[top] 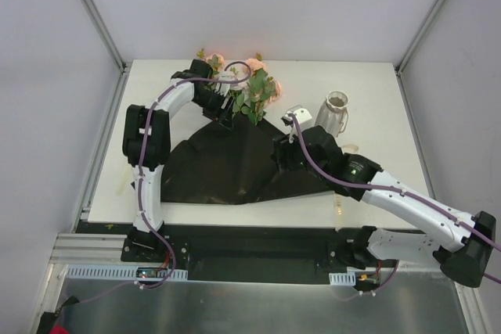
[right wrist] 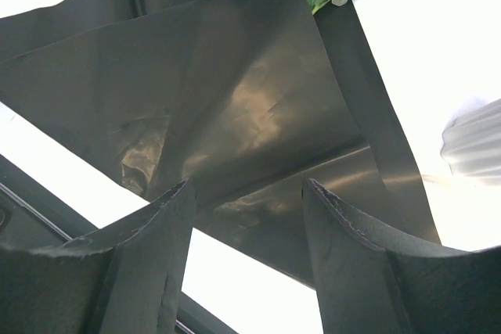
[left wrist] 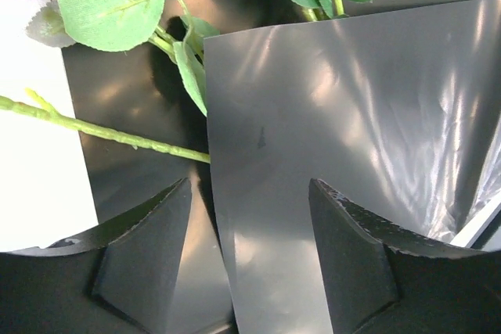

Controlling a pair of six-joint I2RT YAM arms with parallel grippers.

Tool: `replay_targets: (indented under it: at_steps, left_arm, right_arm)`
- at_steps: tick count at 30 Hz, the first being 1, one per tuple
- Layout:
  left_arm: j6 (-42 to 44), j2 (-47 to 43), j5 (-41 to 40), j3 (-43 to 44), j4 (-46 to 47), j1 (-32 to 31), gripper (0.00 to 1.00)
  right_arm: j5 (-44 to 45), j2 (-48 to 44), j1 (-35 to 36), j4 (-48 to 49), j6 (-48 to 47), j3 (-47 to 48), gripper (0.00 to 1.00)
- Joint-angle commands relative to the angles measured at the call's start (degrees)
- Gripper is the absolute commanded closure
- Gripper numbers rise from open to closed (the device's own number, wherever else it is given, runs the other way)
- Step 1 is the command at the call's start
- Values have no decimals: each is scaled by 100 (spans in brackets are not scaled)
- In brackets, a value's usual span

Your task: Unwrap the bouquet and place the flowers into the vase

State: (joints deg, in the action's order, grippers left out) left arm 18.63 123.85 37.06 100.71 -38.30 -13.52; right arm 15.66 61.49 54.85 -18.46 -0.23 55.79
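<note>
Both your left gripper (left wrist: 250, 185) and right gripper (right wrist: 248, 184) stand half open over the black paper (top: 219, 166), holding nothing. The flowers (top: 252, 93) lie at its far edge; closing there may pinch the paper together with them.

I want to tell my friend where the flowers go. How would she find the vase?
Look at the white table seen from above, then at its far right part, beside the big sheet of black paper. The vase sits there, right of the pink roses. It is the only pale ribbed pot with a narrow neck and round flared rim.
</note>
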Motion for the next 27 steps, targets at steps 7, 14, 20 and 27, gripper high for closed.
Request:
replay_targets:
  at_steps: [7, 14, 20, 27]
  left_arm:
    - [-202, 183, -181, 292, -379, -213, 33]
    - [-527, 280, -260, 353, -511, -195, 10]
    - [-668, 350, -120, 318, -511, -125, 8]
    - [-545, 289, 144, 55, -520, -142, 35]
  right_arm:
    - [-10, -190, 26, 431, 5, -24, 41]
    - [-28, -331, 26, 466, 5, -121, 41]
    - [-46, -349, 26, 501, 5, -130, 41]
    - [-89, -331, 17, 562, 5, -103, 42]
